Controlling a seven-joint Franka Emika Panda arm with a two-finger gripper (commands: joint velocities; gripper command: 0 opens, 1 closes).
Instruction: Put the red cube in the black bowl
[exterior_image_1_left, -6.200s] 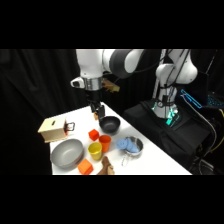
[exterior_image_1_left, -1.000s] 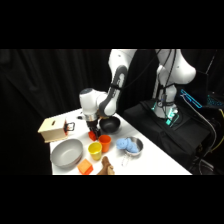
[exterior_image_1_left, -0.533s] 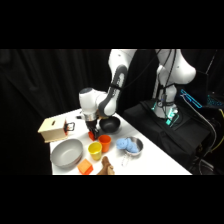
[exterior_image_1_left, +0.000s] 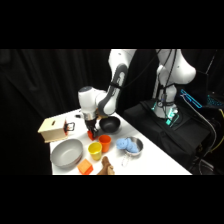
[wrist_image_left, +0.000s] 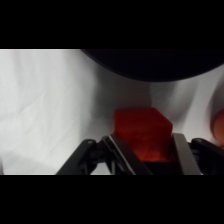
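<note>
From the side you see the claw (exterior_image_1_left: 91, 131) down at the table (exterior_image_1_left: 150, 162), with the cube (exterior_image_1_left: 91, 134) showing as a red patch right at its tip and the black bowl (exterior_image_1_left: 109, 124) just beside it, toward the arm's base and a little farther back. That is the relation your next move turns on: the bowl lies close on the base side, so you will likely need only a lift clear of its rim and a short carry across. Counting here: one red cube, one black bowl, one grey bowl (exterior_image_1_left: 66, 152), one yellow cup (exterior_image_1_left: 95, 149), one orange cup (exterior_image_1_left: 105, 141), one paler orange block (exterior_image_1_left: 85, 167), one metal pot (exterior_image_1_left: 131, 145) with blue contents, one wooden box (exterior_image_1_left: 53, 129), and one brown object (exterior_image_1_left: 105, 166) at the near edge that you cannot identify. From the wrist, the cube (wrist_image_left: 143, 132) sits between the two fingers (wrist_image_left: 120, 155), which stand against its sides, so the claw looks closed on it; you cannot tell whether the cube is off the table. The bowl's (wrist_image_left: 155, 64) dark curve fills the top, just beyond the cube and apart from it. The cube has no long axis to mind; its faces look roughly square to the fingers.
</note>
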